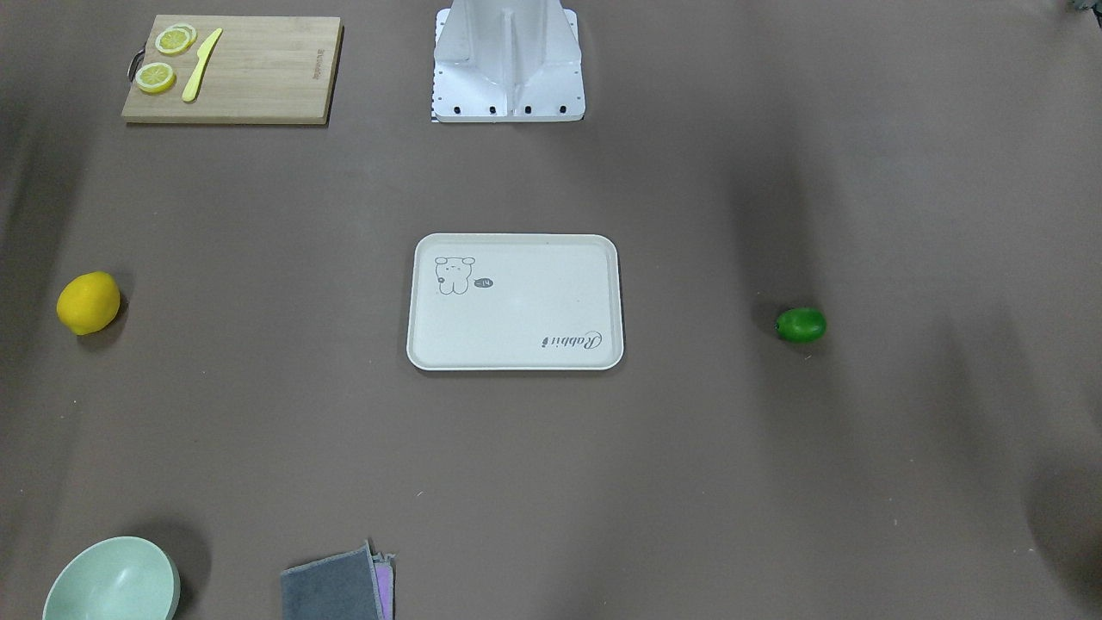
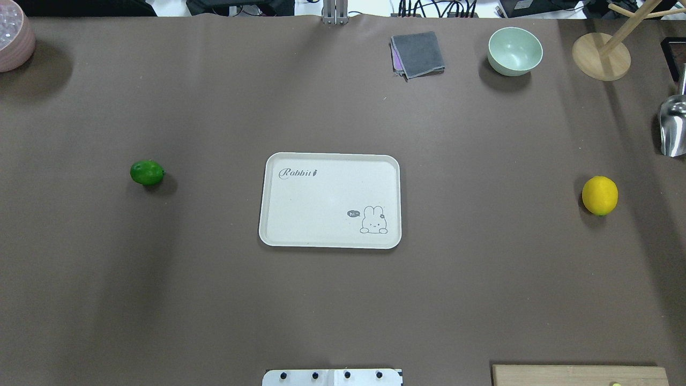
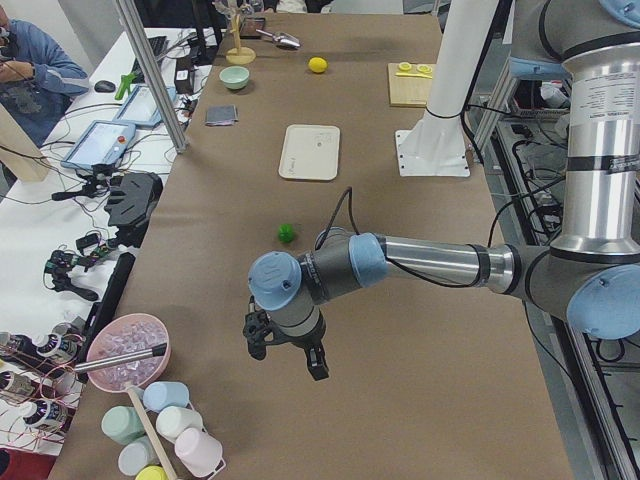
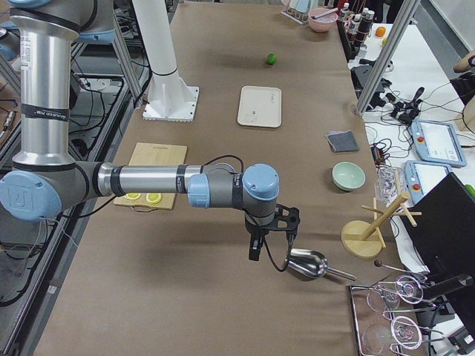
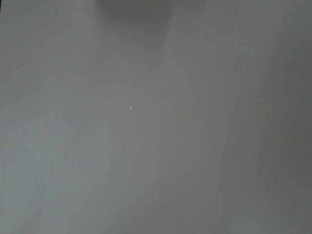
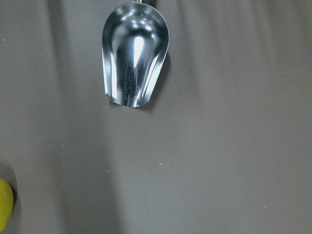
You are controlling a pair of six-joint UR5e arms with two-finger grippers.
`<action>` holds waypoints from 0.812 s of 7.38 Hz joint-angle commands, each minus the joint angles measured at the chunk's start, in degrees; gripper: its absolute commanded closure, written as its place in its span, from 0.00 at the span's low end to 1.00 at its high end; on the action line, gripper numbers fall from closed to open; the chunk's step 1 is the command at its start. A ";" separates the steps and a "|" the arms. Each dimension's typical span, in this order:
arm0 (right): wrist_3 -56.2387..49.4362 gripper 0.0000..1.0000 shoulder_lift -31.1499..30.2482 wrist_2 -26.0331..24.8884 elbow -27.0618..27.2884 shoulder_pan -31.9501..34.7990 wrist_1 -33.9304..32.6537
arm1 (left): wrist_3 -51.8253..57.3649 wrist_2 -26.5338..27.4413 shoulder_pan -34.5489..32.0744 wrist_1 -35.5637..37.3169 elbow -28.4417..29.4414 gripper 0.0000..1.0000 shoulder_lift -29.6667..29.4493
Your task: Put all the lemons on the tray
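Note:
The cream-white tray (image 1: 515,327) (image 2: 321,203) lies bare at the table's middle. The yellow lemon (image 1: 88,302) (image 2: 599,195) lies far out on the robot's right side; its edge shows in the right wrist view (image 6: 4,204). The green lemon (image 1: 801,325) (image 2: 147,172) lies far out on the robot's left side. The left gripper (image 3: 287,358) hangs over bare table near the left end, short of the green lemon (image 3: 287,233). The right gripper (image 4: 267,259) hangs above a metal scoop (image 6: 134,53). Each gripper is open.
A wooden cutting board (image 1: 258,73) with lemon slices and a yellow knife lies near the robot's base (image 1: 508,60). A pale green bowl (image 2: 514,51), a folded grey cloth (image 2: 418,53), a wooden stand (image 2: 600,56) and a pink bowl (image 2: 13,35) line the far edge.

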 commanded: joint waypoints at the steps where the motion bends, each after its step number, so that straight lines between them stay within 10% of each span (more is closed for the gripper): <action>1: 1.76 0.00 0.79 0.37 0.44 -1.94 1.26 | -13.46 -1.15 9.32 -4.65 -4.48 0.02 0.21; 6: 28.65 0.00 2.80 6.26 0.35 -15.82 18.23 | -39.65 -3.35 24.13 -16.81 -3.70 0.02 -8.47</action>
